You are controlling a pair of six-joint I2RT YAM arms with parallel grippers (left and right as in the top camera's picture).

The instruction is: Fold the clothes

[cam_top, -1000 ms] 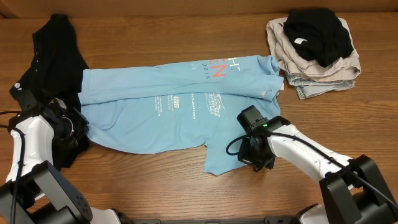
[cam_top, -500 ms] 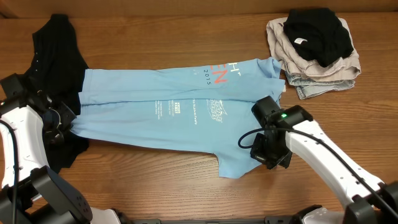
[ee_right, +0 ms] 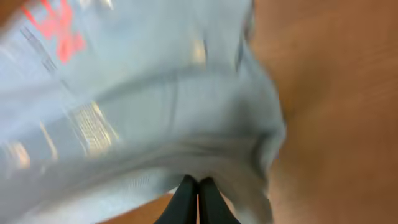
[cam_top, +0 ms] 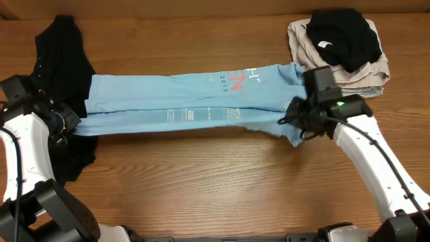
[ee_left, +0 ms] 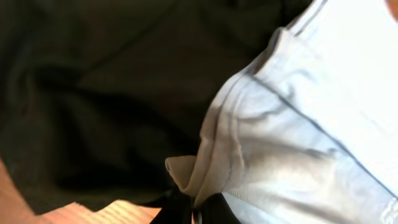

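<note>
Spanning the table [cam_top: 201,191] sideways, the T-shirt [cam_top: 181,101] runs between left claw [cam_top: 72,126] and right claw [cam_top: 291,121], each clamped on an end.

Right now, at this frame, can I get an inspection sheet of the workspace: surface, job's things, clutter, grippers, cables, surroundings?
Surface: wooden table, plain wood grain.
Job's things: light blue T-shirt stretched into a long band between the two arms; black shirt crumpled at the far left, by the T-shirt's end.
Clutter: pile of garments, beige and grey with a black one on top, at the far right.
Grippers: left gripper shut on the T-shirt's left end; right gripper shut on its lower right edge.
Cables: black cable runs along the right arm; another runs along the left arm.
Surroundings: nothing seen.
</note>
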